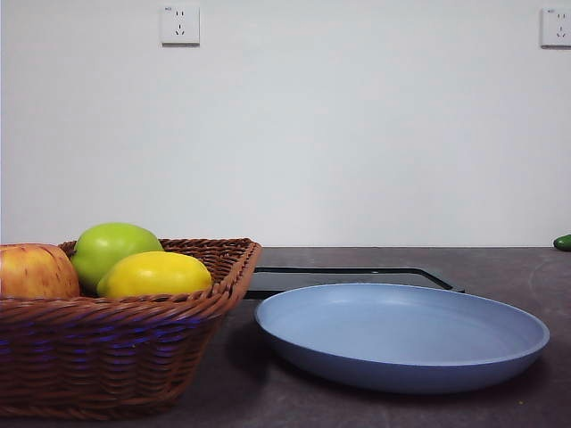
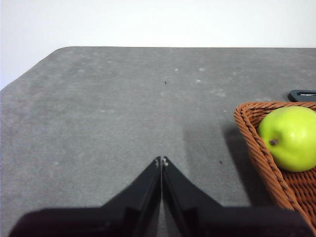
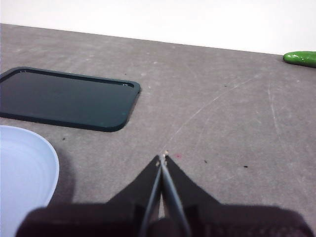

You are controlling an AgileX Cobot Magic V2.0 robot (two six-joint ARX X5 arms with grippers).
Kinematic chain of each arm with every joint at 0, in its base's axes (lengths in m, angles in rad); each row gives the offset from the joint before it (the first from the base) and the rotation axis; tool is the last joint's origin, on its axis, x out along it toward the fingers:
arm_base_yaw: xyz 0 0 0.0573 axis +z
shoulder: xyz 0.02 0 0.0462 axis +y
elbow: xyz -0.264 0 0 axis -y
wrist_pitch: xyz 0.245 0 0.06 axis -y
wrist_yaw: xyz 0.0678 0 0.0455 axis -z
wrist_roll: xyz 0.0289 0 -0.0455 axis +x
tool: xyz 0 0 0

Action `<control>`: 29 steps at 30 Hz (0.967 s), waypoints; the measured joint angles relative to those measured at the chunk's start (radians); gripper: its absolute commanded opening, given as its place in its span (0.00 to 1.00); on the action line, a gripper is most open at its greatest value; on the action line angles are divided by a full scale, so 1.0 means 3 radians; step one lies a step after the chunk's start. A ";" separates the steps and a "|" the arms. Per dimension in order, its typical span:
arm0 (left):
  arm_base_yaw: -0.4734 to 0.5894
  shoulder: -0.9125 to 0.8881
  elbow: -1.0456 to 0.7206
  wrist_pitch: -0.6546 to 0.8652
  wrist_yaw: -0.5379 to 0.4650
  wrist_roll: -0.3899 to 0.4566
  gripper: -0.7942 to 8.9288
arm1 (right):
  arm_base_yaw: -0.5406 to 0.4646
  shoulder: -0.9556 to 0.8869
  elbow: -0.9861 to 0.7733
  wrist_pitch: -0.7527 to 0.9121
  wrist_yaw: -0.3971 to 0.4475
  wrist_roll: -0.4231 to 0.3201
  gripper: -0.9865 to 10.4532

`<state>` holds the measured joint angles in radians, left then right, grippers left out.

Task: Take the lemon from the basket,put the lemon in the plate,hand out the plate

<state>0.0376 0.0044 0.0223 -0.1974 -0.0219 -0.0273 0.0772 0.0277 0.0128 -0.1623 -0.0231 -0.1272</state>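
The yellow lemon (image 1: pixel 154 274) lies in the brown wicker basket (image 1: pixel 116 348) at the front left, beside a green apple (image 1: pixel 113 250) and a red-yellow apple (image 1: pixel 34 271). The light-blue plate (image 1: pixel 401 334) sits empty on the table to the right of the basket. My left gripper (image 2: pixel 161 160) is shut and empty over bare table, apart from the basket's corner (image 2: pixel 256 148). My right gripper (image 3: pixel 163 157) is shut and empty over bare table, with the plate's rim (image 3: pixel 47 168) off to one side. Neither arm shows in the front view.
A flat black tray (image 1: pixel 348 279) lies behind the plate and also shows in the right wrist view (image 3: pixel 64 98). A small green object (image 1: pixel 563 242) lies at the table's far right edge. The green apple shows in the left wrist view (image 2: pixel 290 138).
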 measured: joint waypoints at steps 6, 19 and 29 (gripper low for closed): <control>0.0000 0.0000 0.0000 0.0015 0.0267 -0.0385 0.09 | 0.0000 0.0000 0.0000 0.0001 -0.0009 0.0707 0.09; 0.0000 0.0015 0.0086 -0.0052 0.1049 -0.1255 0.09 | 0.0000 0.0001 0.0051 -0.0034 -0.0251 0.2321 0.09; 0.0000 0.0654 0.0900 -0.0486 0.1092 -0.1284 0.09 | 0.0000 0.0458 0.0862 -0.0409 -0.0286 0.2326 0.09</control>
<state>0.0376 0.2005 0.2924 -0.3431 0.3058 -0.4126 0.0772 0.1650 0.2714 -0.2852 -0.1089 0.5705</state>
